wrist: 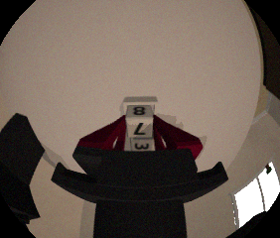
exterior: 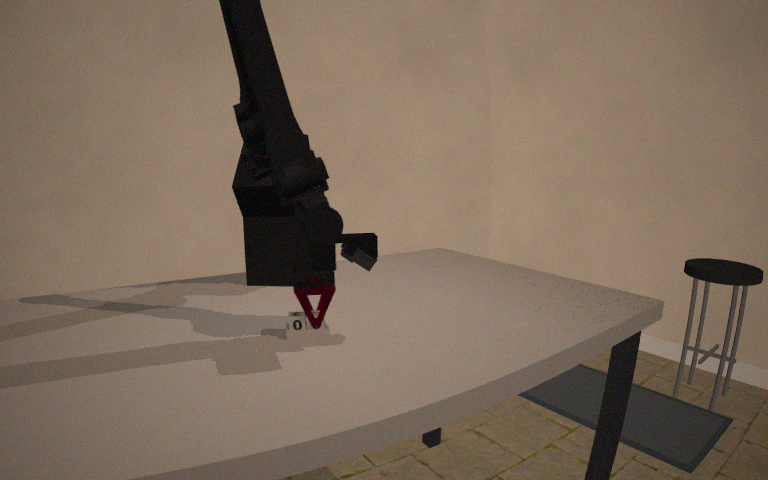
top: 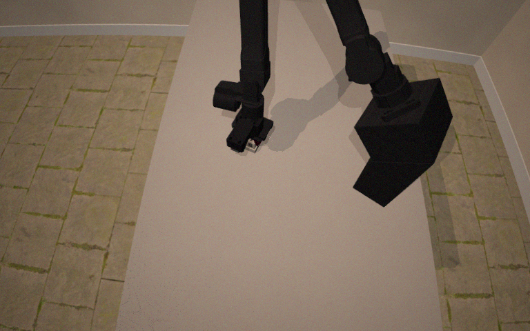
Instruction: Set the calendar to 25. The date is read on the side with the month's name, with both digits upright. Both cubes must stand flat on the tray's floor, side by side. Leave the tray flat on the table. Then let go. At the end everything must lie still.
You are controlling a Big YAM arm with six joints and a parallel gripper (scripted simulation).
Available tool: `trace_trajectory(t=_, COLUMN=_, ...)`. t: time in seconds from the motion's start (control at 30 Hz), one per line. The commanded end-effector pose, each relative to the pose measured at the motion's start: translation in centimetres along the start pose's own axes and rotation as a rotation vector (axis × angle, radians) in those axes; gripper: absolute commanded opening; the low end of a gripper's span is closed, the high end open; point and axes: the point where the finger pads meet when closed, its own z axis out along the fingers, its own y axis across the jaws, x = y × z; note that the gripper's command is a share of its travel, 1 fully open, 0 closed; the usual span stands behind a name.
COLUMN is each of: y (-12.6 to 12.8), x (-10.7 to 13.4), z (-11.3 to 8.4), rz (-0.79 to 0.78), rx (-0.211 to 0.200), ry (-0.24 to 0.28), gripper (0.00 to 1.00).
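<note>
our pale table [top: 259, 245] [exterior: 495, 333] [wrist: 80, 59], mossy stone floor [top: 95, 205] [exterior: 513, 428], beige walls [exterior: 584, 148], our calendar cubes [top: 252, 145] [exterior: 296, 325] [wrist: 139, 129] lined up left-to-right in the exterior view, 0 facing that camera, gripper [top: 253, 141] [exterior: 315, 324] [wrist: 139, 119] slightly spread around one

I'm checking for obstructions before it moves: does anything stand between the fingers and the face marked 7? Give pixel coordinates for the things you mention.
Nothing visible does. In the wrist view, the red fingers [top: 258, 142] [exterior: 305, 302] flank the 7 face [wrist: 140, 129], one on each side; contact is unclear.

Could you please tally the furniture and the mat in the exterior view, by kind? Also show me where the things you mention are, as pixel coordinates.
Tables [exterior: 465, 356]: 1
Stools [exterior: 723, 272]: 1
Floor mats [exterior: 632, 416]: 1
Total: 3
</note>
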Motion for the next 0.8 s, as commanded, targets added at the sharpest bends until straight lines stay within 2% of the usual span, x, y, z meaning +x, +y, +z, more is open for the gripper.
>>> trace_trajectory(t=0.0, y=-0.8, x=0.2, z=0.5, rz=0.007, rx=0.017, ry=0.0, gripper=0.38)
trace_trajectory(t=0.13, y=-0.8, x=0.2, z=0.5, rz=0.007, rx=0.017, ry=0.0, gripper=0.42)
trace_trajectory(t=0.17, y=-0.8, x=0.2, z=0.5, rz=0.007, rx=0.017, ry=0.0, gripper=0.45)
trace_trajectory(t=0.57, y=-0.8, x=0.2, z=0.4, rz=0.008, rx=0.018, ry=0.0, gripper=0.45)
trace_trajectory(t=0.63, y=-2.0, x=0.0, z=-0.5, rz=0.018, rx=0.049, ry=-0.009, gripper=0.45)
trace_trajectory(t=0.77, y=-0.4, x=-0.5, z=-1.7, rz=0.004, rx=0.015, ry=-0.013, gripper=0.45)
